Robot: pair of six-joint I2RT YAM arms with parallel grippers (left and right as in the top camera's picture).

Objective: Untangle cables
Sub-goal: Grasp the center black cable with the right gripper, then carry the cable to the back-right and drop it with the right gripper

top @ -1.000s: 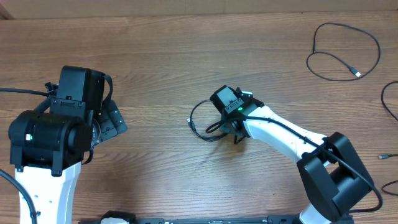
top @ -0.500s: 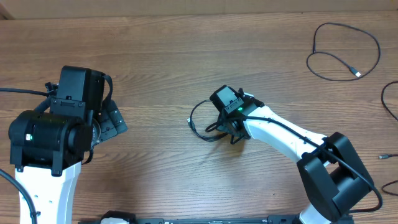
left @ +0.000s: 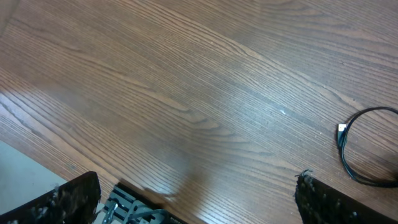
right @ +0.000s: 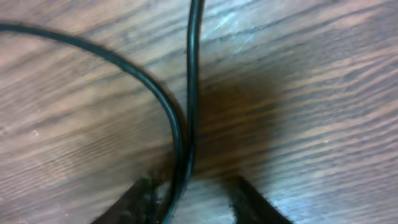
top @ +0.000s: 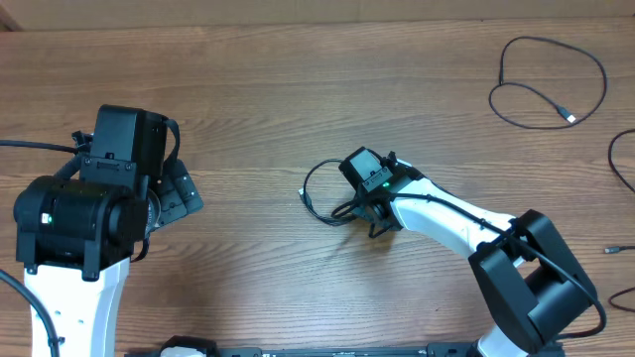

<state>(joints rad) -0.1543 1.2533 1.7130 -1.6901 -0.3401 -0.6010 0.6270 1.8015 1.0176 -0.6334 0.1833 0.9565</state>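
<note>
Right wrist view shows two strands of a thin black cable point(right: 193, 93) running together on the tabletop point(right: 323, 112) and passing down between the fingertips of the right claw point(right: 193, 200). The claw is partly open. Its fingers point(right: 140, 198) straddle the strands, with a gap showing beside them, so it has no clear hold of anything.

In the overhead view this is the small loop at mid-table, well apart from a second cable point(top: 571, 118) at the far right and a third point(top: 612, 164) cut off by the right edge. The left claw point(left: 199, 208) is spread wide and holds nothing, off to the left of the loop.

The step in hand looks like taking hold of the central loop. The next move likely calls for closing on one strand or both, then lifting or drawing the loop out.

The right arm hides part of the loop from above. The wrist view is too close to tell whether the strands cross or merely lie side by side.
</note>
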